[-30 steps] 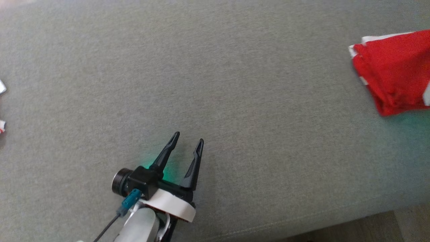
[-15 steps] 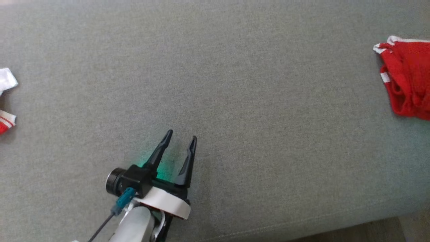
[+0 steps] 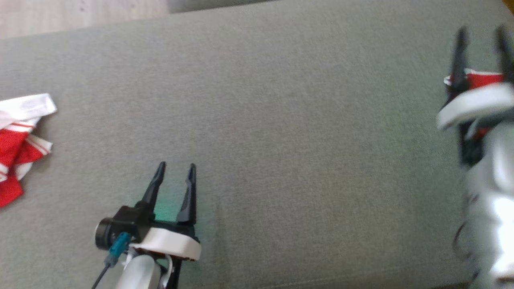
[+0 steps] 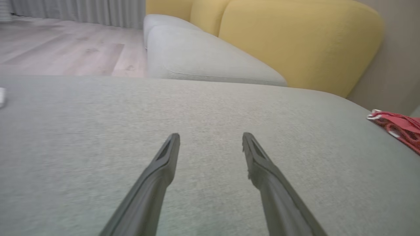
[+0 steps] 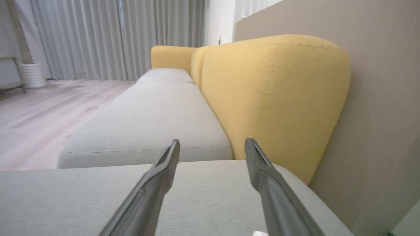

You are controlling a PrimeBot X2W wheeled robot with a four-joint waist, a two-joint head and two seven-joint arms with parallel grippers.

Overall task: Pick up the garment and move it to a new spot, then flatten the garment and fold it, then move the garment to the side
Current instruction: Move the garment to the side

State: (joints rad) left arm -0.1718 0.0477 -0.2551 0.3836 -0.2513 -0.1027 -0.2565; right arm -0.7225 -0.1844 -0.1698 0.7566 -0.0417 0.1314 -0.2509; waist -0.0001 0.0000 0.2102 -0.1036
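Grey fabric of the cushion (image 3: 281, 120) spans the head view. Left gripper (image 3: 176, 165), lower left: jaws moderately apart, empty. Right gripper (image 3: 482, 30), upper right: blurred in this view; the right wrist view shows its jaws parted, with nothing between them. Red garment (image 3: 480, 79), right edge: mostly hidden behind that gripper and cropped at the right margin of the left wrist view. Crumpled red-and-white cloth (image 3: 18, 136): cut off by the left edge.
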